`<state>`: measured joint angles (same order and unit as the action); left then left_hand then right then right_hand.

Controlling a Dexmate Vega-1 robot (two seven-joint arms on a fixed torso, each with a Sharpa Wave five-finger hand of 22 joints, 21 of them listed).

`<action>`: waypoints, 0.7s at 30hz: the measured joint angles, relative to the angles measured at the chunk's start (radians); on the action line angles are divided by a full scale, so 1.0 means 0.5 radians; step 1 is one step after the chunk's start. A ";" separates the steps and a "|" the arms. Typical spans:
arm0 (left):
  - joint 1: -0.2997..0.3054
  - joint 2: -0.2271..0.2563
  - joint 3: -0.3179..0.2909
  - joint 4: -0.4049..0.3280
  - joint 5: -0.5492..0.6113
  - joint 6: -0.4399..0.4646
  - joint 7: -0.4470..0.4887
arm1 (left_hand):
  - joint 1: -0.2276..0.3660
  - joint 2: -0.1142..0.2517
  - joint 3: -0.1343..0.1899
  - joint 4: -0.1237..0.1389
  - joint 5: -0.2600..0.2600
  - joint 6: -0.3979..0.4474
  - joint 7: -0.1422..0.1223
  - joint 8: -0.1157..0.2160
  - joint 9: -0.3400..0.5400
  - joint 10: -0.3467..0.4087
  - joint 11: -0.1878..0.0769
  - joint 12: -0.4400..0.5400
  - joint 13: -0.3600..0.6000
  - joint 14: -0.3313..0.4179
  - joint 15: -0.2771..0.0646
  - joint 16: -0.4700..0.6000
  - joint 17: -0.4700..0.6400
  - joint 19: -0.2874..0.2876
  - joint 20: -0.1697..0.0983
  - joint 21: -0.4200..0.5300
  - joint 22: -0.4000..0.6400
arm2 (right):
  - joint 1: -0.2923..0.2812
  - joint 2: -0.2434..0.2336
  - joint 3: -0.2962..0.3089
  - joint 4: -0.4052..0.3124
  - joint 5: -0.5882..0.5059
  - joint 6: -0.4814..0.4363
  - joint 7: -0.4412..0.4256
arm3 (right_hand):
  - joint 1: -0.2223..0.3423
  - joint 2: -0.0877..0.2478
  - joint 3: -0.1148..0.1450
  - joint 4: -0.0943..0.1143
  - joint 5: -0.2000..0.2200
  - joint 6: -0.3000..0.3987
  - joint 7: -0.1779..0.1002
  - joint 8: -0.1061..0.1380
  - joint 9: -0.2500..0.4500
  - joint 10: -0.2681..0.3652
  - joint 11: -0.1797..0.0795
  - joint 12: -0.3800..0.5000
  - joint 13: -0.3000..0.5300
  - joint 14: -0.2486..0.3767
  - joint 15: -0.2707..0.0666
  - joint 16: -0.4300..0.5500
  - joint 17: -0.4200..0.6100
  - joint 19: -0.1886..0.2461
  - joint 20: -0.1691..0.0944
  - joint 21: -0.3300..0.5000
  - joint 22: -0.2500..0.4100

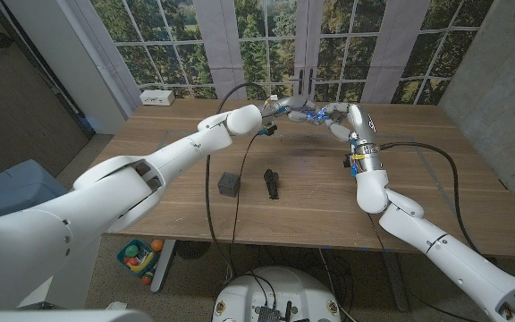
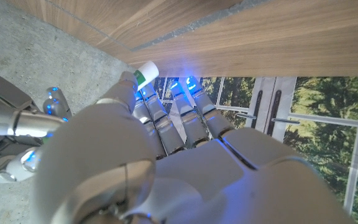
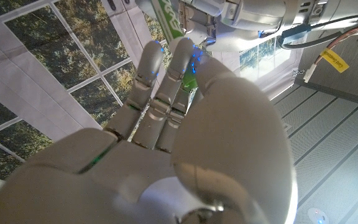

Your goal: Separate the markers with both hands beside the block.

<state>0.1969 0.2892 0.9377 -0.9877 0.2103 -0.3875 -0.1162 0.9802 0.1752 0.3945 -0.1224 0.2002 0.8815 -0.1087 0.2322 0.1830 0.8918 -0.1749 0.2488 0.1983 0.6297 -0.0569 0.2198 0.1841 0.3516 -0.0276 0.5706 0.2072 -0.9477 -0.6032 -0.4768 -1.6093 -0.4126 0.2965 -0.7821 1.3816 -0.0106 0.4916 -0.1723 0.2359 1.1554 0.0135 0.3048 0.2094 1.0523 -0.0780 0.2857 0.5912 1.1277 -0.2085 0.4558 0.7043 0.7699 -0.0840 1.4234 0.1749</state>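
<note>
Nearest on the counter (image 1: pixel 418 192) lie the dark grey block (image 1: pixel 230 184) and, just beside it at 3 o'clock, a black, lumpy object, likely set down already. Beyond them, toward 12 o'clock, both hands meet in the air over the counter's far part. The left hand (image 1: pixel 266 114) and the right hand (image 1: pixel 333 119) each appear to grasp an end of joined markers (image 1: pixel 299 114), placed end to end so they can pull apart. The left wrist view shows a white barrel with a green band (image 2: pixel 145 73).
</note>
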 measured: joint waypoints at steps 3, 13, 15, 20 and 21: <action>0.014 -0.003 -0.009 0.002 0.014 -0.014 0.046 | -0.010 -0.010 0.063 -0.063 0.004 0.042 -0.001 0.014 0.002 0.015 0.014 0.015 0.000 0.112 -0.011 0.013 0.010 0.015 -0.018 0.029 -0.005 | -0.001 0.002 0.004 0.001 0.000 0.010 0.003 | 0.000 0.000 0.009 0.009 0.010 -0.007 -0.007 0.000 0.000 0.000 0.000 0.001 0.001 0.000 0.000 0.000 0.000 0.000 0.000 -0.002 0.000; 0.092 -0.001 -0.049 -0.049 0.092 -0.012 0.266 | 0.038 -0.003 0.115 -0.115 0.011 0.072 -0.021 0.064 0.003 0.018 0.018 0.092 0.000 0.313 -0.065 0.190 0.195 0.004 -0.028 0.112 0.013 | -0.007 0.011 0.016 0.001 -0.006 0.037 0.013 | 0.000 0.000 0.008 0.009 0.010 -0.044 -0.012 -0.018 0.010 -0.014 0.014 0.001 0.024 0.000 0.000 0.000 0.005 0.000 0.000 -0.008 0.000; 0.103 0.001 -0.055 -0.065 0.106 -0.002 0.300 | 0.060 -0.021 0.115 -0.115 0.011 0.072 -0.021 0.106 0.003 0.018 0.018 0.099 0.000 0.313 -0.065 0.236 0.263 0.005 -0.028 0.150 0.031 | -0.010 0.012 0.019 0.001 -0.006 0.041 0.016 | 0.000 0.000 0.009 0.009 0.010 -0.044 -0.012 -0.018 0.014 -0.014 0.014 0.001 0.030 0.000 0.000 0.000 0.005 0.000 0.000 -0.008 0.000; 0.123 0.011 -0.060 -0.109 0.134 0.031 0.341 | 0.185 0.060 0.126 -0.076 0.023 0.248 0.136 0.293 0.384 0.180 0.082 0.245 0.185 0.313 -0.065 0.298 0.375 -0.007 -0.030 0.228 0.063 | -0.019 0.012 0.027 -0.004 0.004 0.056 0.028 | 0.000 0.000 0.017 0.017 0.009 -0.046 -0.008 -0.018 0.014 -0.014 0.014 0.000 0.031 0.000 0.000 0.000 0.005 0.000 0.000 -0.008 0.000; 0.127 0.015 -0.060 -0.121 0.142 0.041 0.347 | 0.193 0.052 0.126 -0.076 0.021 0.253 0.154 0.308 0.424 0.180 0.082 0.245 0.185 0.313 -0.065 0.302 0.391 -0.010 -0.027 0.242 0.071 | -0.020 0.012 0.029 -0.004 0.008 0.061 0.030 | 0.000 0.000 0.017 0.016 0.009 -0.037 0.002 -0.018 0.014 -0.014 0.014 0.000 0.030 0.000 0.000 0.001 0.005 0.000 0.000 -0.008 0.000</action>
<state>0.2602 0.2965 0.9076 -1.0484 0.2812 -0.3669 0.0573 1.0765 0.2014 0.4577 -0.1602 0.2106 1.0080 -0.0316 0.3861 0.3949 0.9819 -0.1339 0.3715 0.2907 0.7862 -0.0894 0.3708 0.3795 0.3466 -0.0412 0.6915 0.2428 -0.9578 -0.5971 -0.4622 -1.6111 -0.4085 0.3271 -0.7671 1.3816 -0.0107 0.5001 -0.1641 0.2406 1.1371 0.0143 0.2958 0.2164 1.0450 -0.0709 0.2855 0.6064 1.1277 -0.2084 0.4561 0.7068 0.7698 -0.0840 1.4195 0.1747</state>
